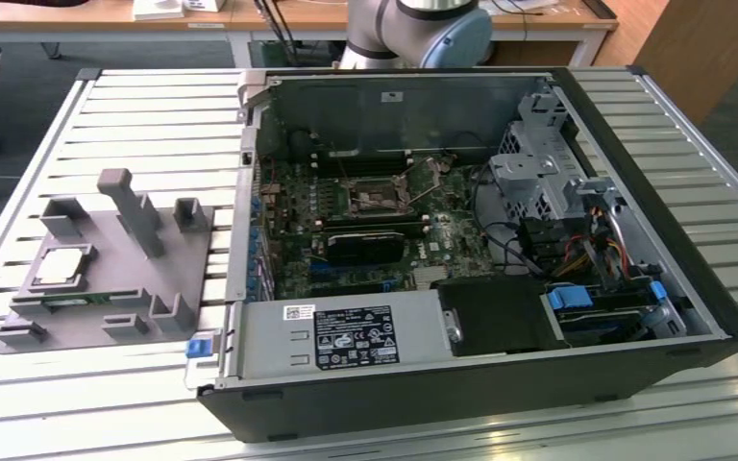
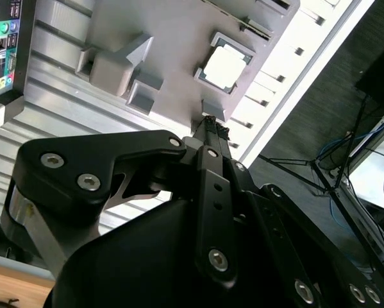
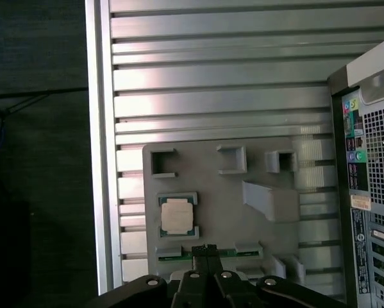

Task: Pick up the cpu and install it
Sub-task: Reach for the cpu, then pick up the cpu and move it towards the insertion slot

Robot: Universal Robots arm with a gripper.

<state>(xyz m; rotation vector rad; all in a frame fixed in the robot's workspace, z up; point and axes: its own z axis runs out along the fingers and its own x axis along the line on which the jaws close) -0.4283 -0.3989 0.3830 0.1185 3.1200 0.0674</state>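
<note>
claw (image 3: 205, 250), prob. closed, near cpu (image 3: 177, 215)

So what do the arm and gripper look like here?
The arm is silver-grey and rounded, with a pale blue joint cap. The gripper is matte black: flat angular linkage plates studded with silver screw heads, tapering to a narrow tip.

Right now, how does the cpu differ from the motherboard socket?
The cpu is pale silver; the socket is dark and metal-framed. The cpu lies on the grey holder outside the computer case; the socket sits inside it. Both are square and flat.
</note>
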